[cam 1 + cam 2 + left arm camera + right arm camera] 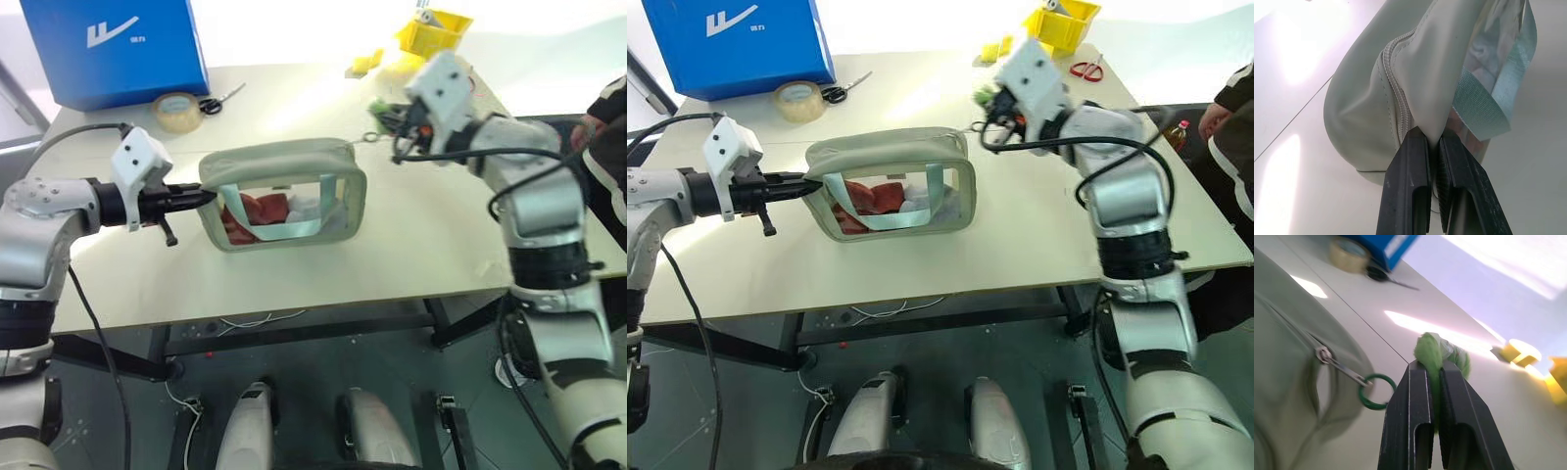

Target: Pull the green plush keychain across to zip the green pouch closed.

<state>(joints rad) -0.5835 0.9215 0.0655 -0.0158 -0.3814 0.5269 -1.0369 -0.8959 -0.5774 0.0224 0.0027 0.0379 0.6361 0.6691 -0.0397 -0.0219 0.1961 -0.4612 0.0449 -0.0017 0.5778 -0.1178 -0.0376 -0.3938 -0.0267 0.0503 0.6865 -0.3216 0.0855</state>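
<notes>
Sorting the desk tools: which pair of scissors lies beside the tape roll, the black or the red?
The black scissors, right next to the tape roll by the blue box. The red scissors lie at the far right, near the yellow bin.

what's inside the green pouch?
Through the green pouch's clear window: something red and something white, with a pale teal strap across the window. Whatever lies behind the opaque fabric is hidden.

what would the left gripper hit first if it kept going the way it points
The left gripper is already shut on the end wall of the green pouch, so it would press straight into the pouch itself, pushing it toward the right gripper. Nothing else lies nearer along that line.
</notes>
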